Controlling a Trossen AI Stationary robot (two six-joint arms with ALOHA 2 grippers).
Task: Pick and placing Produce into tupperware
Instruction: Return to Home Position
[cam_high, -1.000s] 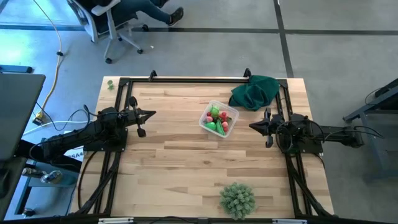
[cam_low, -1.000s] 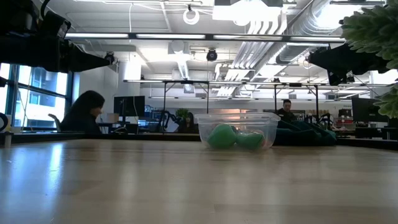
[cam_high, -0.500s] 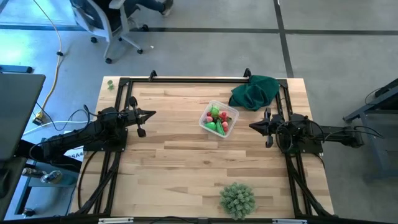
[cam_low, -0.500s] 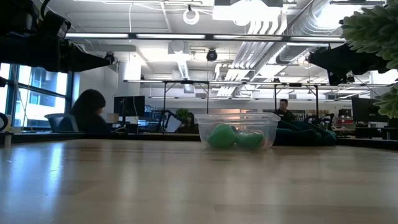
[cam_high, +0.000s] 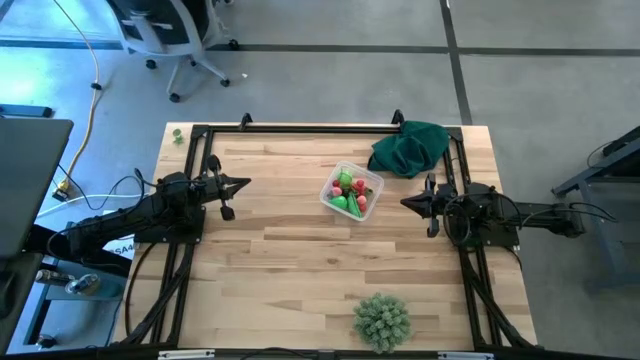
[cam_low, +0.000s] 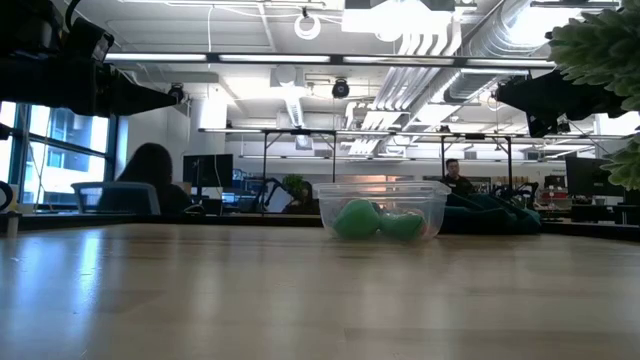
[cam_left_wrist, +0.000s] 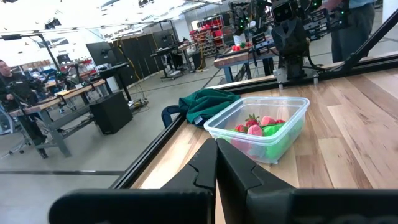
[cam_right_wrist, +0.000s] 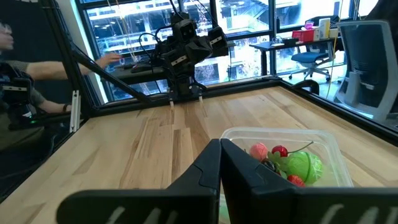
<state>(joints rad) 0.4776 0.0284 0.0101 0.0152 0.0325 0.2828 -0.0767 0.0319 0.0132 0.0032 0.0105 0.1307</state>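
Nearest, by the front edge of the table (cam_high: 300, 265), right of centre: spiky ball (cam_high: 381, 320), same spot as a second ago. Farther in, over the left side at mid-depth: left gripper (cam_high: 243, 184), fingers pressed together on nothing, tip toward the middle, no shift from either earlier picture. Opposite, over the right side: right gripper (cam_high: 404, 202), likewise closed and empty, likewise unmoved, aimed back across the wood. Between the two and slightly farther back, well apart from both: tupperware (cam_low: 380, 192), flat on the table, exactly where it stood before. Inside it, produce (cam_high: 350, 192): red and pink pieces over bright green ones, a dark berry among them in the right wrist view, two green lumps against the clear wall in the low view. Close behind, toward the far right corner: cloth (cam_high: 410, 148), dark green, bunched, unchanged. Past the table, the only differences: on the floor at far left, chair (cam_high: 165, 30) now alone in the high view, the legs and shoe seen a second ago gone. In the low view, person (cam_low: 150, 175) at the left desk a little farther right than before, with a chair back newly showing alongside.
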